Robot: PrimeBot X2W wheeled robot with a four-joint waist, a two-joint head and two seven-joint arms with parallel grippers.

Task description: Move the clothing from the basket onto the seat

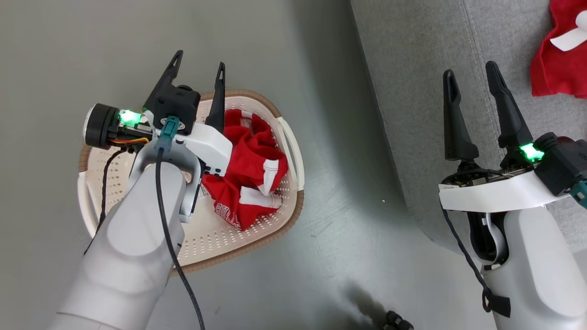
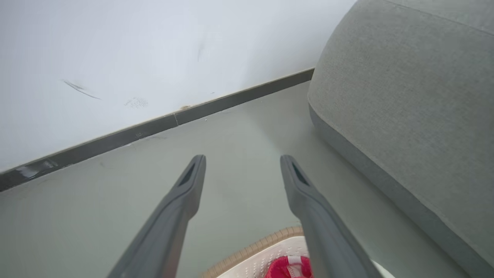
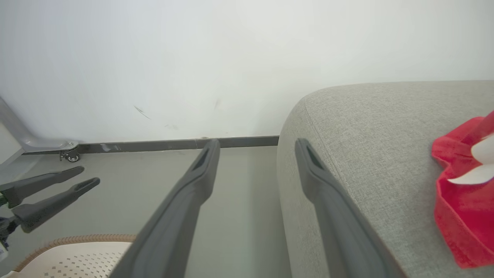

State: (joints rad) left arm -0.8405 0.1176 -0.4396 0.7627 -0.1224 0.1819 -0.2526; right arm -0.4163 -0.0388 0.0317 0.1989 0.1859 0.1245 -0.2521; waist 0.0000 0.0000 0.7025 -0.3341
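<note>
- Clothing (image 1: 247, 174) bunched in basket (image 1: 284, 220), on floor (image 1: 348, 229) left; one red piece (image 1: 557, 64) on seat (image 1: 412, 91), far right.
- Left gripper (image 1: 199, 62) wide, empty, above basket; right gripper (image 1: 470, 68) wide, empty.
- Risk: shallow pinch drops garment; snag drags basket.

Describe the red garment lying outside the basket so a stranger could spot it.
Find the large grey seat right of the basket. On its cushion lies a crumpled red garment with a white flap. The other red clothing sits inside the basket.

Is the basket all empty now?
No, a bunch of red clothing lies inside the basket.
</note>
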